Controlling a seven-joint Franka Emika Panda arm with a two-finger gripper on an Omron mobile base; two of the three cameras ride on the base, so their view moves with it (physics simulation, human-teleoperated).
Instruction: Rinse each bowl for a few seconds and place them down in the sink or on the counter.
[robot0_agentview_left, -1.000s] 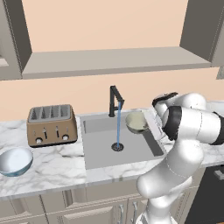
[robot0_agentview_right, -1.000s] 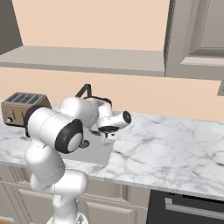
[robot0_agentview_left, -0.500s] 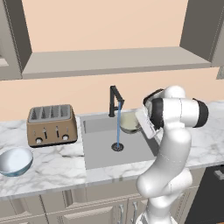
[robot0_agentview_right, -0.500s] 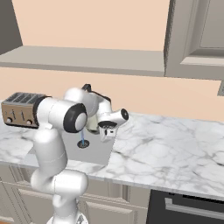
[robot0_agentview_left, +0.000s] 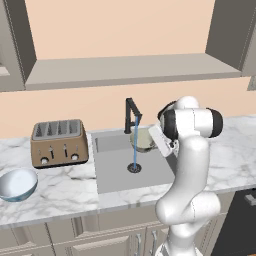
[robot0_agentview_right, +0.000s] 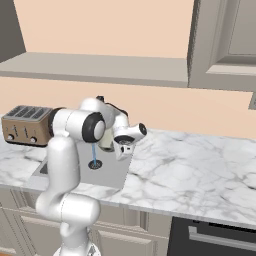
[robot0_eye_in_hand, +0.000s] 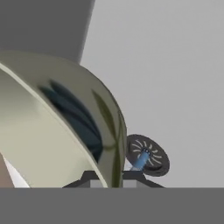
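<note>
A light blue bowl waits on the marble surface at far left, beside a toaster, apparently next for rinsing. In the sink, water runs from the black faucet to the drain. At right, the hand pinches the olive bowl by its rim, tilted beside the stream, seemingly to catch it.
</note>
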